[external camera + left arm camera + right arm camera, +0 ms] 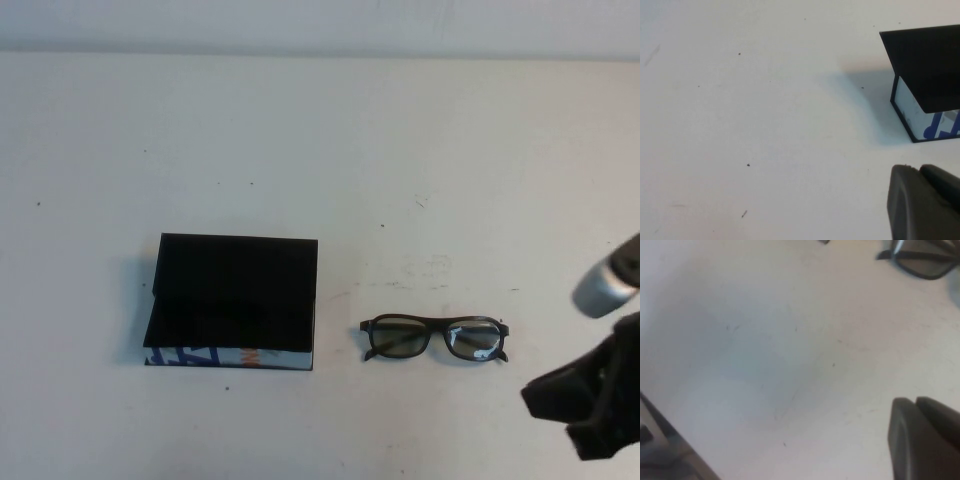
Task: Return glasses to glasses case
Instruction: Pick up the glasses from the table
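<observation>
Looking down from the high view, found the glasses case [235, 298] lying flat on the white table [320, 150], left of centre in the frame and a little below the middle. Noted its black top face turned up and its blue, white and orange printed strip running along the long edge nearest the bottom of the frame. Found the glasses [435, 338] resting on the table just right of the case, apart from it, level with the case's lower edge, the dark frame lying crosswise and both lenses showing. Saw them outside the case, touched by neither arm.

Spotted the right gripper [590, 405] in the lower right corner of the high view, a dark mass below a grey cylinder, near the glasses but to their right and lower in the frame, not touching them. Picked out in the right wrist view only a dark part of that gripper [925, 437] at the lower right, with the glasses [925, 262] at the upper right corner, well apart. Could not tell how far it stood open.

Caught the left gripper [925, 202] only in the left wrist view, as a dark part at the lower right, over bare table, with a corner of the case [927, 70] at the upper right. Could not tell its opening either.
</observation>
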